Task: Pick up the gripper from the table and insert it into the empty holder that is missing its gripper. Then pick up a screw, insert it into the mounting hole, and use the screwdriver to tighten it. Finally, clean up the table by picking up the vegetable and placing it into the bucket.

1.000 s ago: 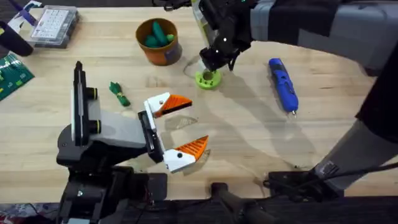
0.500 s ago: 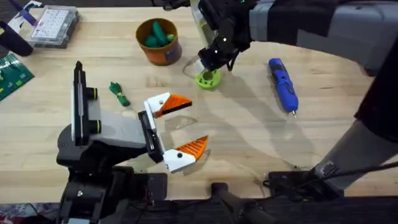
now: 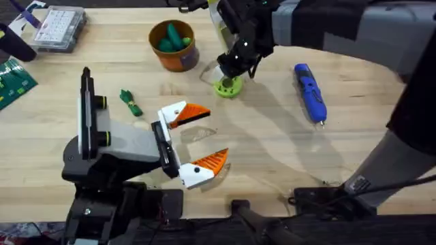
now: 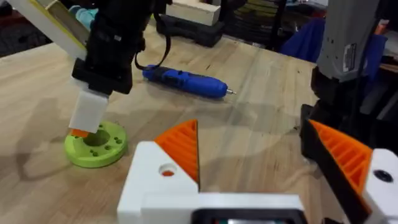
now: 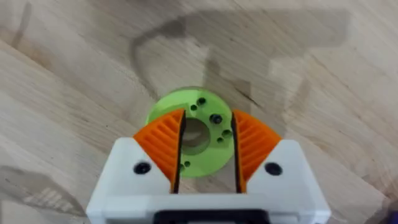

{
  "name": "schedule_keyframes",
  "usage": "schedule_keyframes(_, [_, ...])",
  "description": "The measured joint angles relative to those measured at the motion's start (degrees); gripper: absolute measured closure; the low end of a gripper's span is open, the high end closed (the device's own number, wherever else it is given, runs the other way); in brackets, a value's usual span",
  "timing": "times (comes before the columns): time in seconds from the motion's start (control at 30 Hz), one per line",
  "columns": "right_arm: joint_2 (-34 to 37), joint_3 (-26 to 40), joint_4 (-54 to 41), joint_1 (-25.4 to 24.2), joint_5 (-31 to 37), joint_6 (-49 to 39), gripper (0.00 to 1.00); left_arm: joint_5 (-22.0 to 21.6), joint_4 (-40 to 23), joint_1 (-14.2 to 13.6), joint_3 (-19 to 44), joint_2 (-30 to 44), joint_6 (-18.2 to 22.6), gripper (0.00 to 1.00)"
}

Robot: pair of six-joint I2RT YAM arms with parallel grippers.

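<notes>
Right fingers (image 5: 205,158): orange pads slightly parted, nothing between them, poised directly above the green round holder (image 5: 196,127).
Left fingers (image 3: 197,136): spread wide and empty, well above the counter (image 3: 272,143).
Screwdriver (image 3: 310,92): lies flat on the counter, beyond the holder from the left arm.
Vegetable (image 3: 129,102): on the counter, beside the left arm.
Bucket (image 3: 174,46): upright at the far side, green pieces inside.
</notes>
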Motion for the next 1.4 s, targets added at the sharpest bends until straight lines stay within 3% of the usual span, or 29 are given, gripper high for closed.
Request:
schedule_keyframes(0.4, [1.2, 0.0, 0.1, 0.0, 0.1, -0.2, 0.562, 0.0, 0.0, 0.0, 0.0, 0.0, 0.0, 0.013])
schedule_keyframes(0.53, [1.2, 0.0, 0.4, -0.1, 0.6, -0.6, 0.744, 0.0, 0.0, 0.0, 0.0, 0.0, 0.0, 0.013])
schedule_keyframes(0.63, [1.2, 0.0, 0.5, -0.1, 0.6, -0.6, 0.967, 0.0, 0.0, 0.0, 0.0, 0.0, 0.0, 0.013])
schedule_keyframes(0.67, [1.2, 0.0, 0.5, 0.0, 0.5, -0.6, 0.986, 0.0, 0.0, 0.0, 0.0, 0.0, 0.0, 0.013])
schedule_keyframes(1.17, [1.0, 0.0, 0.0, 0.0, 0.5, -0.6, 0.994, 0.0, 0.0, 0.0, 0.0, 0.0, 0.0, 0.014])
schedule_keyframes(1.4, [-3.3, 0.0, -4.0, 0.0, 0.0, -0.6, 0.994, 0.0, 0.0, 0.0, 0.0, 0.0, 0.0, 0.014])
